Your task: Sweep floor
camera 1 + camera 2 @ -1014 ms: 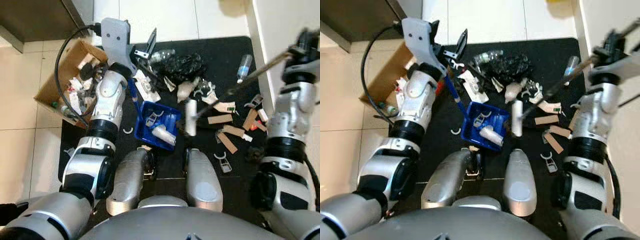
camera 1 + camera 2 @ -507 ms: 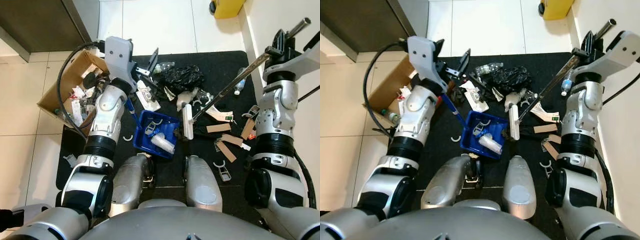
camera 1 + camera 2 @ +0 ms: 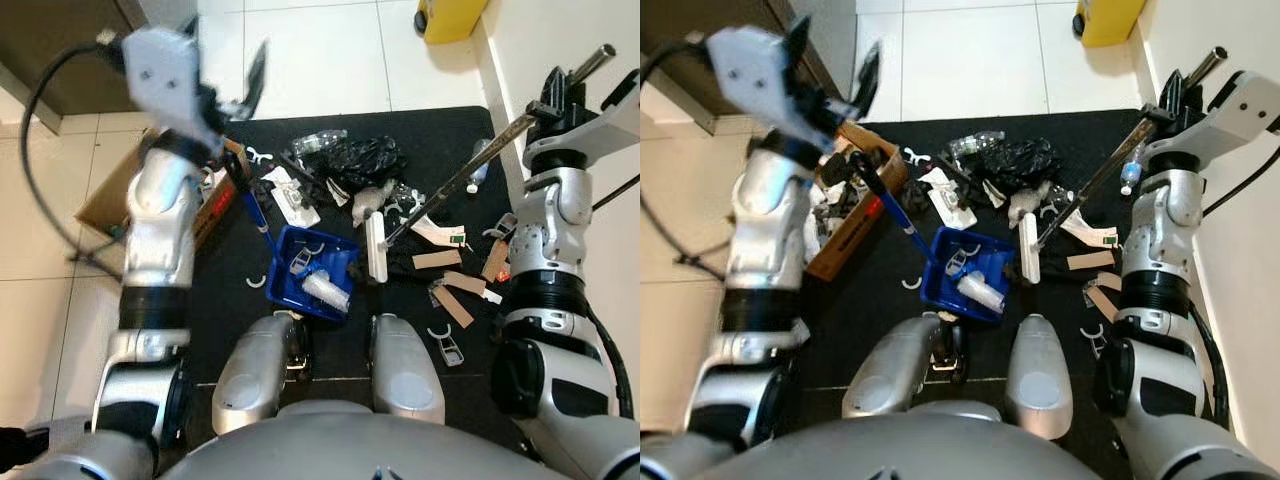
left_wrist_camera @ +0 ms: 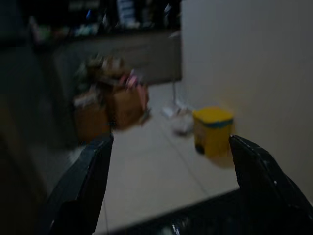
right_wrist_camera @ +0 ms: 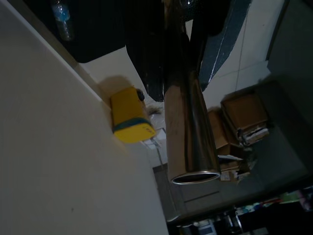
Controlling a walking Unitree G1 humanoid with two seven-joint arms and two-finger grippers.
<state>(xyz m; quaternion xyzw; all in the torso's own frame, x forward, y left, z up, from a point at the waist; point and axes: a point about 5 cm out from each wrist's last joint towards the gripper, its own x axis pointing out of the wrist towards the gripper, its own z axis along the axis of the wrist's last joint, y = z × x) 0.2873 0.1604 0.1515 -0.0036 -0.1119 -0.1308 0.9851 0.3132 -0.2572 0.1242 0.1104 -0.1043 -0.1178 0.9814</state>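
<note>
My right gripper is shut on the broom's metal handle, high at the right by the wall. The handle slants down to the white broom head, which rests on the black mat against the blue dustpan. White litter lies in the dustpan, and its blue handle points up to the left. My left gripper is raised above the cardboard box, open and holding nothing. The right wrist view looks along the shiny broom handle.
Litter covers the mat: a black plastic bag, a clear bottle, cardboard strips and white clips. A cardboard box of rubbish stands at the left. A yellow bin sits by the right-hand wall.
My left arm has swung up and to the left, away from the dustpan handle. The right arm is holding still with the broom handle.
</note>
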